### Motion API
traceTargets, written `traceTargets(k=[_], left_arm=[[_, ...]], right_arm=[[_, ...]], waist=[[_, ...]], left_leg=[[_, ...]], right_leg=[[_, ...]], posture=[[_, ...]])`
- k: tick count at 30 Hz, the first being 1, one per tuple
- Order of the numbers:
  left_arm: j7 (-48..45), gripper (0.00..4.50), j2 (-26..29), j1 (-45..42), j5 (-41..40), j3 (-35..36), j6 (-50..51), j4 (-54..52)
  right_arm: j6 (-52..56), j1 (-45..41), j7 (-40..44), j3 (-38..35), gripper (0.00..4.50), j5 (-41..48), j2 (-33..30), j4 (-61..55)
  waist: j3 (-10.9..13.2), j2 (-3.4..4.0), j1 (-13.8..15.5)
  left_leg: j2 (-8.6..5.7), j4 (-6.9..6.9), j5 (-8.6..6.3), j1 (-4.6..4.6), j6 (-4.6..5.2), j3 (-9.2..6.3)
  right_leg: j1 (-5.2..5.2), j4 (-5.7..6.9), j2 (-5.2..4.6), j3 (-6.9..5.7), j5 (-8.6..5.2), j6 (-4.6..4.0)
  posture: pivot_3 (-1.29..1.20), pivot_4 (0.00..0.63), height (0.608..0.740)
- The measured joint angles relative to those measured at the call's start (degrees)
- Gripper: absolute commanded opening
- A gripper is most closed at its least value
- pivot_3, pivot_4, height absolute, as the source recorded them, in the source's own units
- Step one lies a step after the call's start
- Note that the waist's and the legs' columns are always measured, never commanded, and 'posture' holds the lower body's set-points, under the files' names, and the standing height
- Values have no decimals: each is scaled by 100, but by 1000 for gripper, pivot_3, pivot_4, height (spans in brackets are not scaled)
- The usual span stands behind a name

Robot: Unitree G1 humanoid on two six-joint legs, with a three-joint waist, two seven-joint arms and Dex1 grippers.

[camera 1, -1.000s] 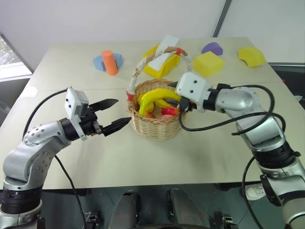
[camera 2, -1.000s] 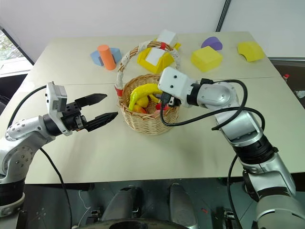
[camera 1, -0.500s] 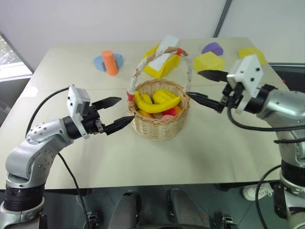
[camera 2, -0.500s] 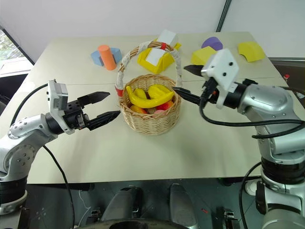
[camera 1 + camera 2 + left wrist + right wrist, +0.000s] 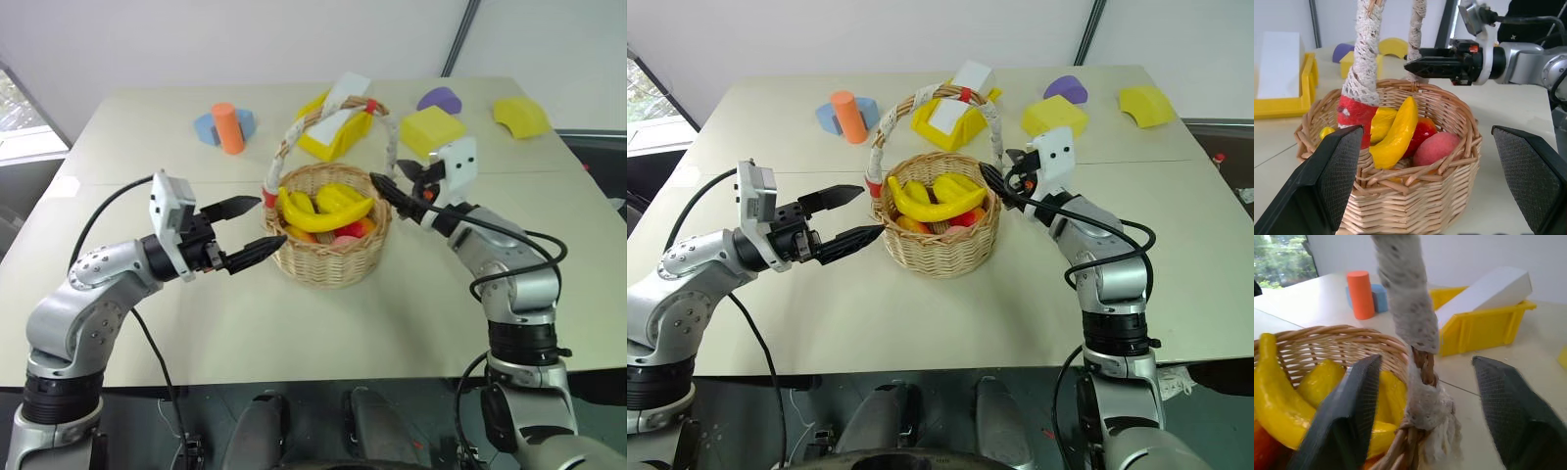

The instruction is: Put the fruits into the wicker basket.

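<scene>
Right gripper [image 5: 1004, 183]: fingers parted around wicker basket [image 5: 939, 247] handle base, not yet closed on it. Left gripper [image 5: 854, 217]: spread wide beside basket. Fruits [image 5: 933, 199] lay inside, mid-table.

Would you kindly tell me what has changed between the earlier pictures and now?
The right tool has let go of the long curved yellow banana, drawn out of the round tan wicker basket, and now straddles the basket's handle end. The banana lies flatter among the fruits. The left tool, open beside the basket, moved slightly closer to it.
</scene>
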Motion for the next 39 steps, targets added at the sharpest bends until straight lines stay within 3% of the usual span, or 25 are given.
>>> traceTargets(k=[3,10,16,21,25,28,33,39], left_arm=[[43,4500,-6,36,-1,1,0,-44],[61,4500,-52,40,2,-14,0,-86],[17,4500,-54,5,9,-39,-8,-37],[-59,4500,-144,-171,56,-215,-67,90],[-59,4500,-206,-275,145,-376,-106,149],[-59,4500,-237,-274,207,-448,-107,150],[-54,4500,-237,-270,238,-448,-107,150],[-7,4500,-176,-180,476,-431,-183,270]], right_arm=[[-40,1,57,-23,70,91,-7,-1],[-137,129,-49,-223,70,105,-76,-75],[-283,267,-621,-1327,70,-48,-846,-49],[-741,260,-1327,-2187,70,-417,-1358,861],[-1097,194,-1552,-2252,70,-594,-1387,1621],[-1254,114,-1608,-2249,1192,-595,-1386,1929],[-1379,64,-1637,-2253,3755,-597,-1405,1901],[-1273,861,-1347,-2322,3755,-644,-1920,1228]], waist=[[0,0,-8],[0,0,-7],[1,1,36],[1,1,-18],[1,6,-115],[3,9,-157],[3,9,-148],[3,9,-23]], left_leg=[[1,0,0,0,0,-1],[1,0,0,0,0,-1],[-11,0,-1,-5,2,-2],[-3,-1,-1,2,3,11],[7,-1,0,9,4,24],[7,-1,0,9,4,24],[6,0,0,9,4,22],[2,0,-3,6,8,20]], right_leg=[[0,0,2,0,0,0],[0,0,1,0,0,0],[2,-5,-9,-1,0,0],[3,-3,4,4,0,0],[2,5,15,16,0,0],[1,8,15,18,0,0],[3,8,14,19,0,1],[4,2,13,18,0,1]], posture=[[0,150,740],[0,150,740],[0,150,740],[0,150,740],[0,150,740],[0,150,740],[0,150,740],[0,150,740]])
